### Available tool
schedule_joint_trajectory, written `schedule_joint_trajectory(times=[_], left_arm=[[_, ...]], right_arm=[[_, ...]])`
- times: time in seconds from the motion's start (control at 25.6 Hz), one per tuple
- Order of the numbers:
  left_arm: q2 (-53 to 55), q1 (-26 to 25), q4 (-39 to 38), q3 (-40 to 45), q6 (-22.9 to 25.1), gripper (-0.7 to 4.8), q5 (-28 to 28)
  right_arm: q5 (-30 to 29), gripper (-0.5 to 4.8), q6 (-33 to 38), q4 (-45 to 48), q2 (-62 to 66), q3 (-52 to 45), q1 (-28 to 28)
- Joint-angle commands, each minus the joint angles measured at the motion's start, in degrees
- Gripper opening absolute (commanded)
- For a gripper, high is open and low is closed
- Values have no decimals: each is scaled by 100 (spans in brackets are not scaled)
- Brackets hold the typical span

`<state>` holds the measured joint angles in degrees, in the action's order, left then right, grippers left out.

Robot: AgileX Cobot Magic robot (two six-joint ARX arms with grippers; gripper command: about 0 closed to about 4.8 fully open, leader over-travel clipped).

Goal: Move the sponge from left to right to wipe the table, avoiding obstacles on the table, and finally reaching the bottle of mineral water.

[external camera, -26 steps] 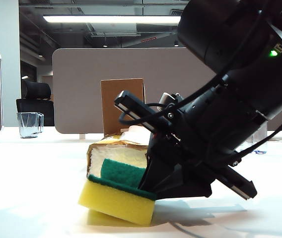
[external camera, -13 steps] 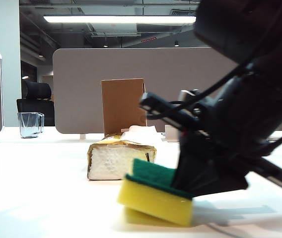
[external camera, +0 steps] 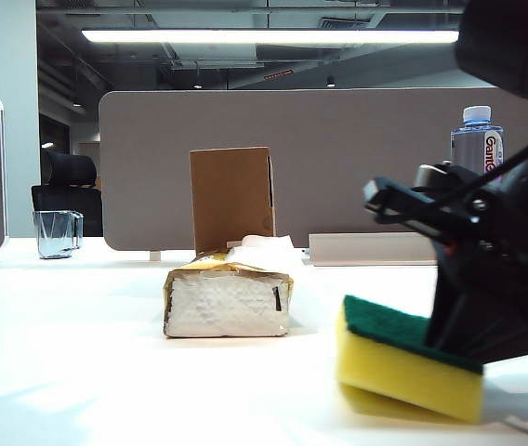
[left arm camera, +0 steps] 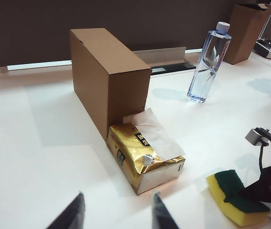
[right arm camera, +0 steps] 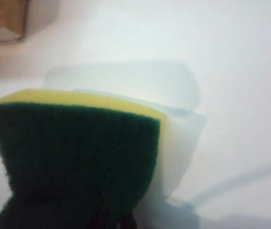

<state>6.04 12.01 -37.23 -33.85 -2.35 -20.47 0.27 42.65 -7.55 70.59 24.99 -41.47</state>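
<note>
Wiping rightward, past the obstacles and short of the bottle.

Clamped on the sponge (external camera: 409, 362), the right gripper (external camera: 459, 334) holds it tilted, one yellow edge on the table (external camera: 78, 372), to the right of the tissue pack (external camera: 228, 300) and cardboard box (external camera: 231, 198). The bottle of mineral water (left arm camera: 208, 62) stands well apart, farther back. Next, I judge, comes the release of the sponge. The left gripper (left arm camera: 116, 212) hovers on the near side, fingers apart, holding nothing.
</note>
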Motion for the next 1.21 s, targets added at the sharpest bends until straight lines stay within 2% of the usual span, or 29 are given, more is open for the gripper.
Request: schedule_joint_trajectory(times=[0.04, 0.43, 0.63, 0.98, 1.21], left_arm=[[-2, 9, 44, -37, 17, 179, -17], [-2, 7, 44, -37, 20, 179, -15], [-2, 7, 44, -37, 22, 179, -15], [-2, 7, 46, -37, 22, 179, -15], [-2, 7, 46, -37, 22, 179, -15]], right_arm=[[260, -5, -304, -962, -234, -87, 332], [267, -5, -1097, -2046, -1193, -90, 1405], [260, -5, -1401, -2297, -1416, -92, 1799], [74, -5, -1919, -2662, -2046, -90, 2940], [-39, -6, -2002, -2649, -2031, -92, 3069]])
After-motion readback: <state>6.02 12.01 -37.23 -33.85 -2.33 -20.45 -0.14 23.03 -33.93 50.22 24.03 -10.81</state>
